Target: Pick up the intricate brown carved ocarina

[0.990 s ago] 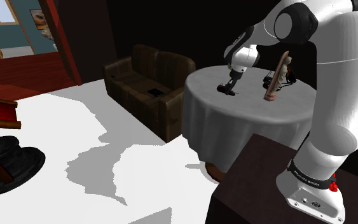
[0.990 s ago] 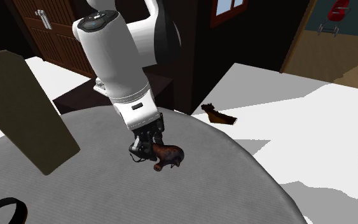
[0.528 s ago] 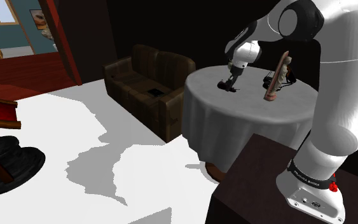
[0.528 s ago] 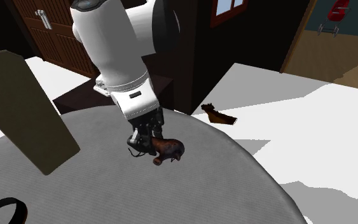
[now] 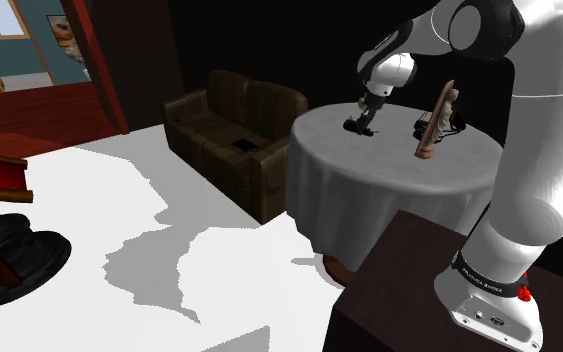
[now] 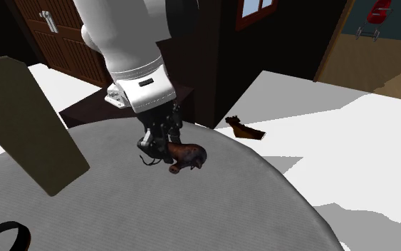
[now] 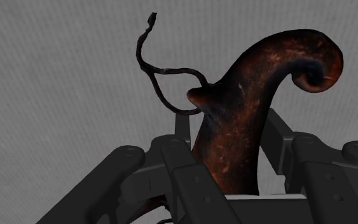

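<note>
Round grey table (image 6: pixel 270 207), hand (image 6: pixel 164 147) clenched on brown ocarina (image 6: pixel 189 155) near the rim, open tabletop beside them

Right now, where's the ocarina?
In the second exterior view the brown ocarina is mid-frame, clasped in the tool over the round grey table, to the right of the tan board.

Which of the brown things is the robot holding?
The small curvy ocarina, clasped in the gripper. The tall flat board stands apart from it, untouched.
</note>
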Controlling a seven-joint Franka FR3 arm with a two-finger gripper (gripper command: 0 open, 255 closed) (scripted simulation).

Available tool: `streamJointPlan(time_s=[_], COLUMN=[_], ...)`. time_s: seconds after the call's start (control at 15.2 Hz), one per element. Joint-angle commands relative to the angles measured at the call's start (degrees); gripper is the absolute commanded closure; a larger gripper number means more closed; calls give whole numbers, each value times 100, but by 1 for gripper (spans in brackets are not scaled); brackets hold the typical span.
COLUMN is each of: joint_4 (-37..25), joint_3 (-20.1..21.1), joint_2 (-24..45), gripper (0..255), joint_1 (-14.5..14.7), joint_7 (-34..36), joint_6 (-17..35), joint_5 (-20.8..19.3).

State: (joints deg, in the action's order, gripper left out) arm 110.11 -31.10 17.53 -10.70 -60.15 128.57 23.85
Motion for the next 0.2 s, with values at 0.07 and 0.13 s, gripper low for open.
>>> streamJointPlan(time_s=[0.07,0.13], joint_4=[-49,-49], joint_3=[-37,-37], joint_2=[-104,-104], gripper=[255,255], joint_1=[27,26], joint_7=[77,77], joint_6=[-127,-128], joint_5=[-96,-96])
